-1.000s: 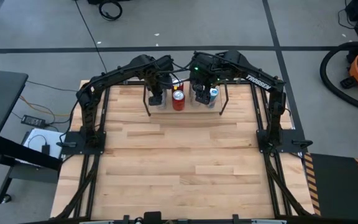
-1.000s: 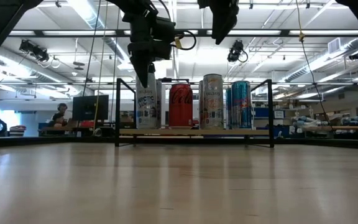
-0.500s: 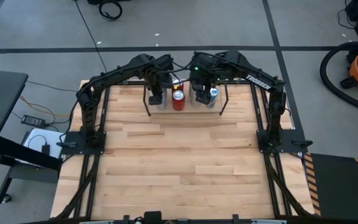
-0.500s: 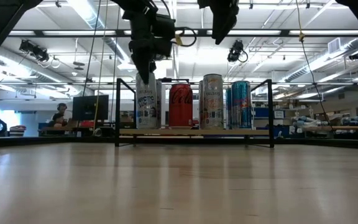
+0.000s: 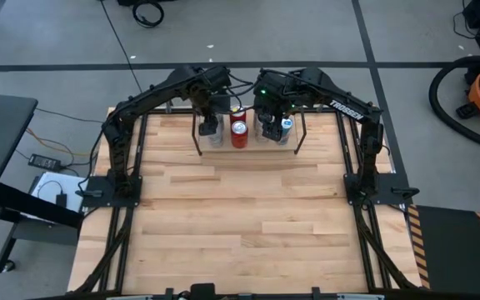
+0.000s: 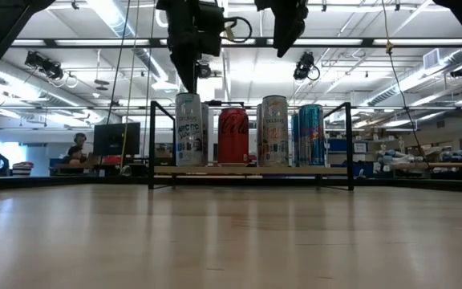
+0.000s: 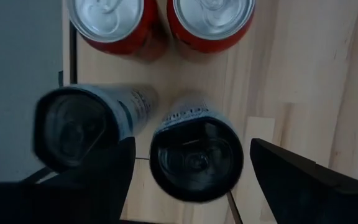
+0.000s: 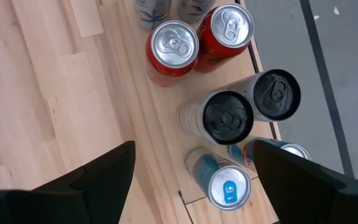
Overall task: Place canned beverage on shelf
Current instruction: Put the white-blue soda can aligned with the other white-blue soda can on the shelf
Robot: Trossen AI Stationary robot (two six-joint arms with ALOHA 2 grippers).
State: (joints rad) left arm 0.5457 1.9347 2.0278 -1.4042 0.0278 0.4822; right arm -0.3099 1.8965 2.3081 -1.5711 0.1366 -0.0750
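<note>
Cans stand upright, long axes vertical, in a row on the shelf (image 6: 251, 171) at the table's far edge. Left gripper (image 6: 189, 76) has lifted clear of the white can (image 6: 188, 129) since a second ago, fingers spread. Right gripper (image 6: 289, 44) hangs above the silver can (image 6: 274, 131), probably spread too, gripping nothing.

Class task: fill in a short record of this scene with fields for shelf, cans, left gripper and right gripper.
shelf: low rack at the table's far edge
cans: pale can, red can, silver can, blue can in the front row, more behind
left gripper: open, above the pale can, holding nothing
right gripper: open, above the shelf's right half
</note>
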